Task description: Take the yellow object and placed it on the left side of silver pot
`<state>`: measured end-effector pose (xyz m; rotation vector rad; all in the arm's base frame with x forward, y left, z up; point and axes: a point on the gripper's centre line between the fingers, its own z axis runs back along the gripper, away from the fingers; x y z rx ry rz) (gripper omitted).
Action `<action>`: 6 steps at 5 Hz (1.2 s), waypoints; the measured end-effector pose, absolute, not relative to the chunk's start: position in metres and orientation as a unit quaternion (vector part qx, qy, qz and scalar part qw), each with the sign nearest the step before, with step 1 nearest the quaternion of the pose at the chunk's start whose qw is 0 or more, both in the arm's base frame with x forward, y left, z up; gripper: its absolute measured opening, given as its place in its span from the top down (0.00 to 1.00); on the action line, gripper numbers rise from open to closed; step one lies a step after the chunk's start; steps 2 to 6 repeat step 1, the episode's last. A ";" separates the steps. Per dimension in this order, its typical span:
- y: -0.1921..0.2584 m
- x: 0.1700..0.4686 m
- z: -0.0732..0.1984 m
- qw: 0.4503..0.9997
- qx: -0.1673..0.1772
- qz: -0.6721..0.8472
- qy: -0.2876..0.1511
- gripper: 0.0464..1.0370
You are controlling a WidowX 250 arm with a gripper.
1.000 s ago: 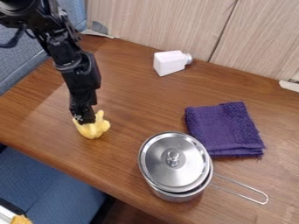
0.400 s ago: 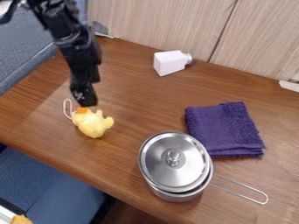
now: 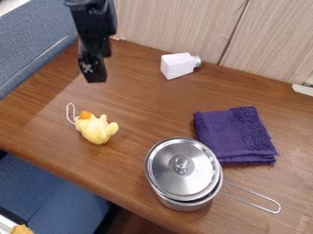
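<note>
Item: one soft yellow toy with an orange beak-like part and a pale cord loop point(image 3: 98, 130), resting on the brown wooden table point(image 3: 134, 105), in view left of the lidded silver metal pot point(image 3: 177, 185) and apart from it. Item: one black two-finger gripper point(image 3: 94, 74), upper left, apart from the toy; whether it is released or clenched we cannot tell. Step, in our judgement: placing done, retreat in hand. Next move: we lift away, leaving the toy alone. Edges: the table's front edge point(image 3: 61, 177) runs near toy and pot. Room: wood stretches between gripper and toy; we keep left of the white plastic bottle point(image 3: 176, 66) and folded purple cloth point(image 3: 235, 137).
</note>
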<state>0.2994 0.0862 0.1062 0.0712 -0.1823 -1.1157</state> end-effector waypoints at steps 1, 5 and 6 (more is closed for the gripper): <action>0.086 0.299 0.107 0.844 0.031 -0.529 -0.085 0.04; 0.086 0.299 0.107 0.844 0.031 -0.529 -0.085 0.04; 0.086 0.299 0.107 0.844 0.031 -0.529 -0.085 0.04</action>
